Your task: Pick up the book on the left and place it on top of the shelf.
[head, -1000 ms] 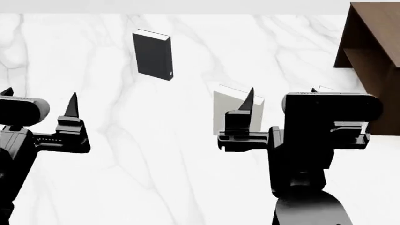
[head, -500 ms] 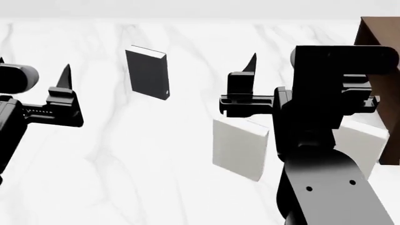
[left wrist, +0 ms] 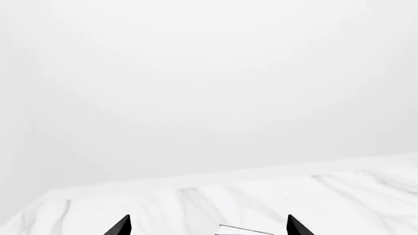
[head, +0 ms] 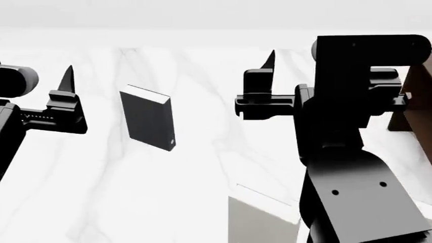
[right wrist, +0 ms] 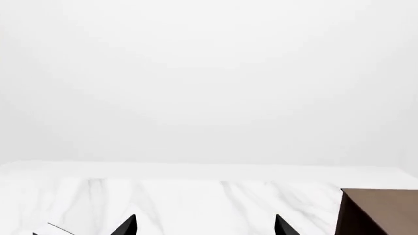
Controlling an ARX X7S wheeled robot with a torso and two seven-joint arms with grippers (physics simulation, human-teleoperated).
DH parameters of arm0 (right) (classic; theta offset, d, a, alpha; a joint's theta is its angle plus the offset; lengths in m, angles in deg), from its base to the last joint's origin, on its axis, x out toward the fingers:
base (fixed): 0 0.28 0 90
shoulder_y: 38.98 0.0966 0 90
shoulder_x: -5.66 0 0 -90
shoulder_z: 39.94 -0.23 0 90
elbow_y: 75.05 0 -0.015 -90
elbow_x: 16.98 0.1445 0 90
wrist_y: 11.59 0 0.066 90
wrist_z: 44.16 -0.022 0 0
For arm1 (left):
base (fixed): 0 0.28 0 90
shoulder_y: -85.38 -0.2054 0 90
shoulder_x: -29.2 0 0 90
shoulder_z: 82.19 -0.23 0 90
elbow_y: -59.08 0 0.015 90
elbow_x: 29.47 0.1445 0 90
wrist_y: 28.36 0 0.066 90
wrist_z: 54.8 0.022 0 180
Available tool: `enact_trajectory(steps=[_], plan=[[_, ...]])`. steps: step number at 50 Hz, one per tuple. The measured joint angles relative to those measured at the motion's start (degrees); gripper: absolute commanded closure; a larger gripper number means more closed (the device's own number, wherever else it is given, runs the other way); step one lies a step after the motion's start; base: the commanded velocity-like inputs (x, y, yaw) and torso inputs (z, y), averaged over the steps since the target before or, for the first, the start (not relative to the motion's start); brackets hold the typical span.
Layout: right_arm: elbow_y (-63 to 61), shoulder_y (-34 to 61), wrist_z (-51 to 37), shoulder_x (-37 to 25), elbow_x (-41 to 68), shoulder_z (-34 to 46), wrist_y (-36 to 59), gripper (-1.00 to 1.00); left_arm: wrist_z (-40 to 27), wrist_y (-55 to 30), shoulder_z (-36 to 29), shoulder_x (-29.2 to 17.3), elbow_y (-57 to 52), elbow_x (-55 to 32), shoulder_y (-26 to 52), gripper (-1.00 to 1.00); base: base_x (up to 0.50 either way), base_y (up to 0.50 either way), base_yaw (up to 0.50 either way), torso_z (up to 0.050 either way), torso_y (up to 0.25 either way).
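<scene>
The book (head: 148,117), small and black with white page edges and a pale dot near its lower corner, stands upright on the white marble table (head: 101,192). My left gripper (head: 30,81) is open and empty, to the left of the book and apart from it. In the left wrist view its fingertips (left wrist: 121,226) stand wide apart, with a thin book edge (left wrist: 243,230) just showing between them. My right gripper (head: 305,56) is open and empty, to the right of the book. The dark brown shelf (head: 420,101) shows only at the right edge, mostly hidden behind the right arm.
A larger pale grey-white book (head: 260,220) lies at the bottom, beside the right arm. The right wrist view shows the shelf's top corner (right wrist: 379,213), the table's far edge (right wrist: 196,169) and a plain white wall beyond.
The head view has shifted: the black book has slid down and left in it, the pale books toward the bottom, the shelf nearly out at right. Both grippers remain open.
</scene>
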Motion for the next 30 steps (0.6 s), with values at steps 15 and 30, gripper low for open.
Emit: enact_trajectory(steps=[15,30], plan=[[1.37,-0.53,0.22,-0.08,0.58,0.92,-0.35,-1.0,-0.18,1.11,-0.04,-0.4,0.67,-0.11,-0.32,-1.0,0.5,0.0,0.0,0.0,0.001],[2.4,-1.15,0.4,-0.23,1.17,1.75,-0.73,-1.0,-0.36,1.88,0.01,-0.68,1.08,-0.38,-0.61,-1.0,0.5,0.0,0.0,0.0,0.001]])
